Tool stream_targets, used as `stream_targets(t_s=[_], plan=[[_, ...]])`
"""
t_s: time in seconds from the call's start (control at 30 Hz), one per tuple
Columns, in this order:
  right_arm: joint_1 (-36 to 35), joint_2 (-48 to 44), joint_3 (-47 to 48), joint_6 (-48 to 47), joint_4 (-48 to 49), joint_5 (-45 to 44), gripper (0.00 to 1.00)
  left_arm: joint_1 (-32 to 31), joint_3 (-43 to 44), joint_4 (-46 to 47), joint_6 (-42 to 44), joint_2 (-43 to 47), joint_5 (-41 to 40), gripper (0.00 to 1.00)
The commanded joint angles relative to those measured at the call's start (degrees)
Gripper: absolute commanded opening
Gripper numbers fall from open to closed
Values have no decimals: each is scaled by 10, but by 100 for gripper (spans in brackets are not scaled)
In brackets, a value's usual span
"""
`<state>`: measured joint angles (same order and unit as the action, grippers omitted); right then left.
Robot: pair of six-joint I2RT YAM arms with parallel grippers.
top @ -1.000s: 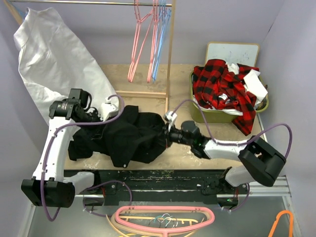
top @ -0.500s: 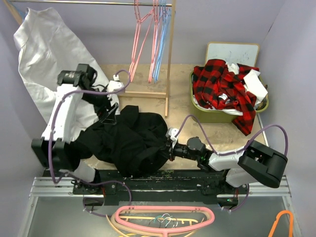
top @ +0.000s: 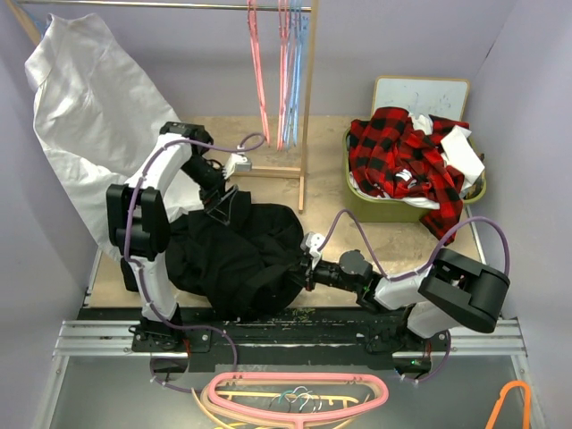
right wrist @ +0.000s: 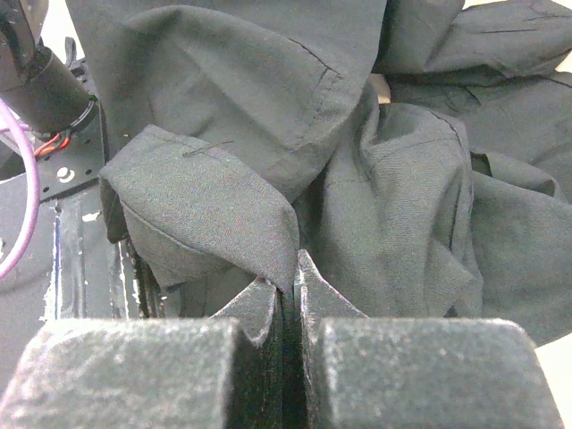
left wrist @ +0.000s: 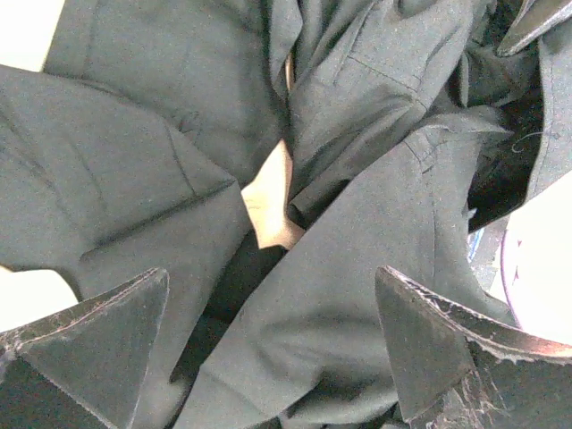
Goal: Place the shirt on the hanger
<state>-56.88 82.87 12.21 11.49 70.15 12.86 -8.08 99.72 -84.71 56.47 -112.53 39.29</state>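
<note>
The shirt (top: pixel 241 259) lies as a crumpled black heap on the table (top: pixel 344 183), in front of the rack (top: pixel 307 107) and a little to its left as seen from the arms.

The hanger (top: pixel 296 80), light blue, hangs from the rack's rail just left of the upright post. It is next to the pink hangers (top: pixel 258 80) on the same rail and well apart from the shirt.

The left gripper (left wrist: pixel 273 335) is released, its fingers spread wide with nothing between them. It points down at the folds on the end of the heap nearest the rack. Whether the tips touch the cloth cannot be told.

The right gripper (right wrist: pixel 288 290) is clenched, with a fold of the shirt pinched between its closed fingers. It lies low on the side of the heap away from the rack, roughly in line with the post.

A green basket (top: pixel 357 210) stands right of the rack, with a plaid shirt (top: pixel 407 156) spilling over its rim. A white cloth (top: pixel 89 116) hangs left of the rack.
</note>
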Motion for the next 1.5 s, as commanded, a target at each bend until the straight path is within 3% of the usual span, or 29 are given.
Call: stream_targets(t_s=[0.0,0.13,0.2,0.27,0.37,0.4,0.6,0.9,1.0,1.17,1.37,1.47], plan=[[-2,-4,-6,-5,56,-17,0,-11,-18,-1,25,-21,7,100],[-2,-6,-6,-4,54,-18,0,-11,-71,26,23,-23,-16,92],[-2,-4,-4,-4,53,-16,0,-11,-87,35,21,-21,-24,80],[-2,-2,-1,-4,52,-15,0,-12,-96,34,19,-20,-26,58],[-2,-1,5,-1,49,-16,0,-19,-88,7,21,-1,-10,10],[-2,-4,7,0,49,-19,0,-22,-84,2,20,19,-4,0],[-2,-83,60,-4,-48,-49,0,-27,-41,7,-29,209,-1,0],[-2,-187,224,-98,-269,-82,0,-27,56,87,-156,419,-101,0],[-2,-203,305,-130,-322,-100,0,-26,122,101,-193,435,-152,0],[-2,-189,545,-179,-462,-139,0,-23,248,139,-236,433,-249,0],[-2,-84,865,-184,-677,-116,0,-23,438,137,-257,393,-262,0],[-2,-71,907,-142,-703,-93,0,-18,470,137,-264,387,-262,0]])
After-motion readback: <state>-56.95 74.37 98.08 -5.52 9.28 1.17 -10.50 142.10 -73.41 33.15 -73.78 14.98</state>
